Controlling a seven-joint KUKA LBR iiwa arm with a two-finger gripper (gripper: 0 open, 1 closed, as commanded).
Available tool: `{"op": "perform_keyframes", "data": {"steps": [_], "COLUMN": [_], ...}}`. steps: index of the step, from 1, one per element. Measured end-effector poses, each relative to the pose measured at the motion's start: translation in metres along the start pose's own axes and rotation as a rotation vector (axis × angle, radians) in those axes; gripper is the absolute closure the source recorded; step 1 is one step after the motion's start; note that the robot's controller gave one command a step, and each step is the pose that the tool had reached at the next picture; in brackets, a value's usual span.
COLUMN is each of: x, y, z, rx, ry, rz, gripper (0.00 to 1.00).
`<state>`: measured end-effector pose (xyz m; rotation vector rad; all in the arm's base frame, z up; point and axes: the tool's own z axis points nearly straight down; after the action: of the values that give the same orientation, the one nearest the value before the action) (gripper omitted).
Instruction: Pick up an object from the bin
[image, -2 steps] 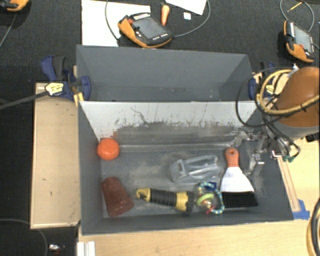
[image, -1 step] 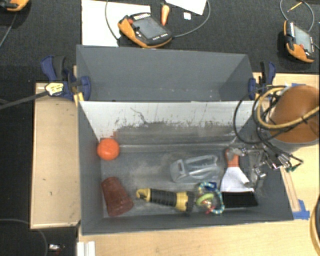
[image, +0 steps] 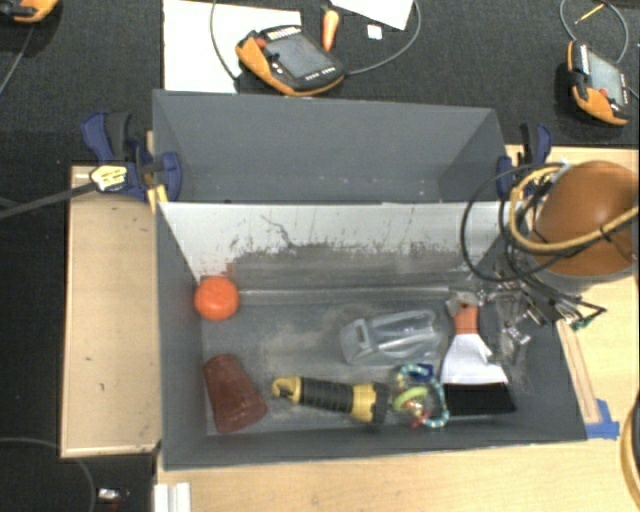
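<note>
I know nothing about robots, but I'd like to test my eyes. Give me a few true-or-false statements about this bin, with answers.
1. The round orange ball lies at the left of the grey metal bin. True.
2. The dark red plastic cup lies against the back wall. False: it is in the front left corner.
3. The black and yellow tool handle lies between the cup and the white and black flat object. True.
4. The gripper hangs over the ball. False: it is at the bin's right end.

Hand (image: 507, 328) obscure behind its own cables (image: 480, 235); small bright tangle (image: 420, 395) of oddments indistinct.
</note>
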<state>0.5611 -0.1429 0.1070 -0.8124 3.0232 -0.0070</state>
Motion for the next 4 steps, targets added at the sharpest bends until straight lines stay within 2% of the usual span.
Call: {"op": "perform_keyframes", "data": {"steps": [1,2,3,4], "x": [0.002,-0.035,-0.001,-0.016], "y": [0.012,-0.006,0.019,0.013], "z": [0.018,0.035,0.034,0.035], "rx": [-0.010,-0.007,-0.004,-0.007], "ry": [0.000,-0.010,-0.005,-0.021], "rz": [-0.454,-0.399,-0.214,-0.760], "gripper": [0.00,0.00,0.00,0.00]}}
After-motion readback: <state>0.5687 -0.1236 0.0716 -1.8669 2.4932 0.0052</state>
